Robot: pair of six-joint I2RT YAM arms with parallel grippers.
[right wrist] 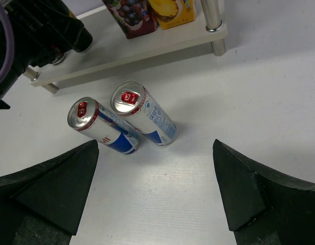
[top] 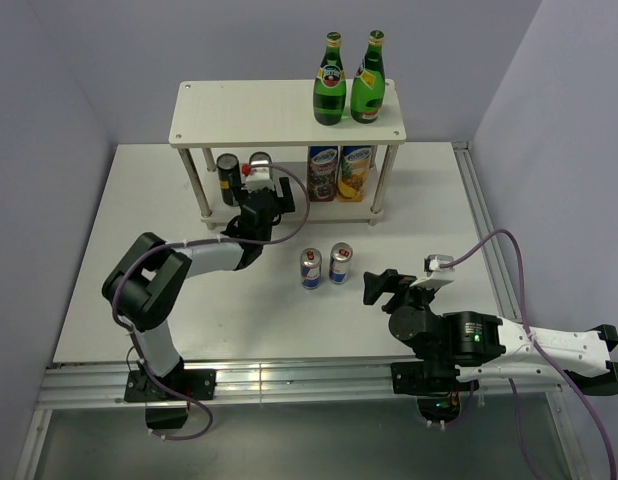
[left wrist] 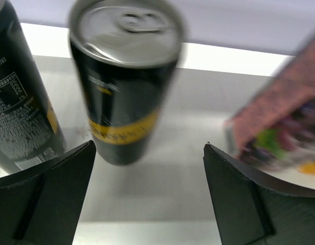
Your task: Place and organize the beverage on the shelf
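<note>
Now, two dark cans parked, two blue ones waiting.

Nearest, my right hand (right wrist: 156, 153) hangs wide open and empty beside the blue cans (right wrist: 145, 116), which stand side by side on the table (top: 189, 330), likely next to go. Further in, my left hand (left wrist: 148, 153) is spread wide, gripping nothing. A dark can (left wrist: 124, 97) stands free just ahead on the lower board (left wrist: 162, 199) of the shelf (top: 259, 112), beside its twin (left wrist: 20, 102), like with like. Cartons (top: 339, 172) sit right of them, and the bottles (top: 330, 80) are on top.

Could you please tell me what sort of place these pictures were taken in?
Probably a robotics test cell rather than a shop: a white table boxed in by plain walls, two arms bolted to a metal rail, and a small shelf staged with drinks.
</note>
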